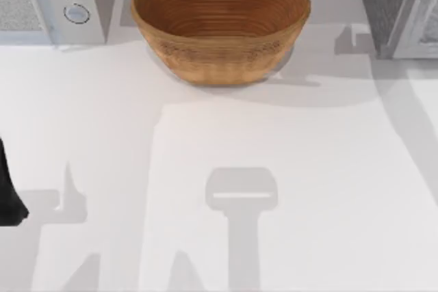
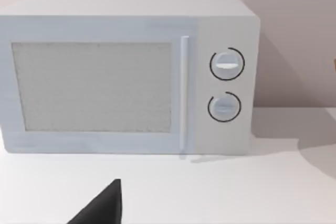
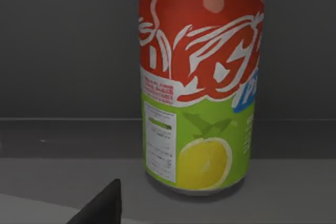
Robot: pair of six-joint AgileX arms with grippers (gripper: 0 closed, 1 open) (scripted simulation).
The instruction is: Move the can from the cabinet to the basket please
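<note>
The can (image 3: 199, 82), red with white script and a green-yellow lime patch, stands upright on the dark floor inside the cabinet (image 3: 63, 51). My right gripper (image 3: 102, 205) is close in front of the can and apart from it, with a black tip at the view's edge. In the top view the cabinet (image 1: 387, 5) is the dark grey speckled box at the back right, with its pale framed door (image 1: 426, 25) beside it. The brown wicker basket (image 1: 219, 52) sits at the back middle of the table with nothing in it. My left arm (image 1: 8, 193) is parked at the table's left edge.
A white microwave (image 1: 41, 1) with two round knobs stands at the back left, and it faces the left wrist camera (image 2: 126, 72). The white tabletop (image 1: 219, 169) spreads open in front of the basket, crossed by arm shadows.
</note>
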